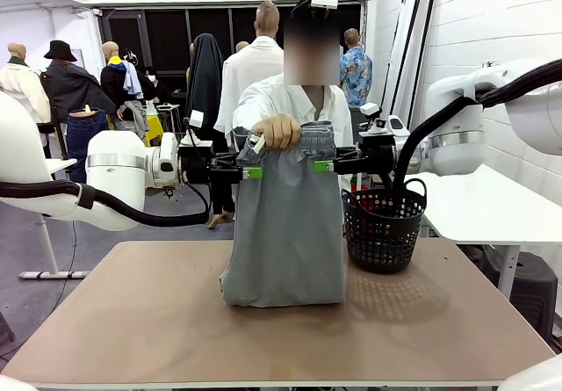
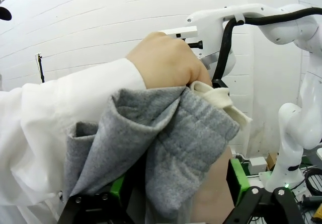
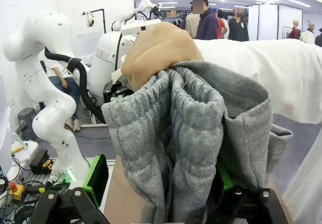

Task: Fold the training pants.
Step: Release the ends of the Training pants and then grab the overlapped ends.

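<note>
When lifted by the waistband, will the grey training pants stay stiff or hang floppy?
Probably floppy: the training pants hang limp from the person's hand, the bottom sagging onto the table. Likely light: one hand holds them.

Training pants [image 1: 285,233]: soft grey knit cloth, matt, with a faintly fuzzy, mottled surface and a ribbed, gathered waistband. Sleeve [image 2: 50,123]: smooth white woven cloth. Basket [image 1: 384,233]: black perforated plastic, slightly shiny. Table [image 1: 176,329]: smooth, matt tan top, possibly laminate. Arm covers [image 1: 114,176]: glossy white plastic.

The training pants [image 2: 176,143] hide part of one left claw [image 2: 177,183] finger
</note>
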`<state>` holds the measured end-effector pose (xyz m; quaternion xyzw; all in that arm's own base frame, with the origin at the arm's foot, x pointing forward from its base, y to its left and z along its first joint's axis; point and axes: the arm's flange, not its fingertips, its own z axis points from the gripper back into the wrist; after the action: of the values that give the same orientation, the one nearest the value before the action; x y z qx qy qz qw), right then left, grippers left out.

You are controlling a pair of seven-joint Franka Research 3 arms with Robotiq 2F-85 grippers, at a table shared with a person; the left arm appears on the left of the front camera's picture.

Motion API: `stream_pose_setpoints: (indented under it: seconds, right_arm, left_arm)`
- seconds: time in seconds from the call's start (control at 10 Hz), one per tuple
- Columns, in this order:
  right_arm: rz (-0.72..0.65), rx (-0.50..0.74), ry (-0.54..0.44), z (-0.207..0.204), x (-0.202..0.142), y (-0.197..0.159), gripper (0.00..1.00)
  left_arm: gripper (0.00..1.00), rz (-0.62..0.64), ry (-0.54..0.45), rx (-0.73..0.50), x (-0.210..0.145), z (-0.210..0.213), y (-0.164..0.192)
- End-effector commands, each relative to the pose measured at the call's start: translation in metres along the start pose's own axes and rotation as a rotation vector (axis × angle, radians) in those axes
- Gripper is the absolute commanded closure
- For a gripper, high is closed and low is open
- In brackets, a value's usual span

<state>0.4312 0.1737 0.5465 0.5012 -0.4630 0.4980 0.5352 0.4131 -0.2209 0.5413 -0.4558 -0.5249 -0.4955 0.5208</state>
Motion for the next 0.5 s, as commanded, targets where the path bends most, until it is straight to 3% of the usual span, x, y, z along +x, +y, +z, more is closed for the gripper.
stream_pose_setpoints:
  seconds: [0.0,0.4]
  right_arm:
    - [0.019,-0.03,0.042,0.002,0.002,0.001,0.0]
    - [0.035,-0.093,0.046,0.023,0.002,0.006,0.0]
  left_arm:
    - [0.02,-0.005,-0.022,0.042,0.003,0.005,-0.008]
    - [0.02,-0.011,-0.001,0.1,0.003,0.02,-0.018]
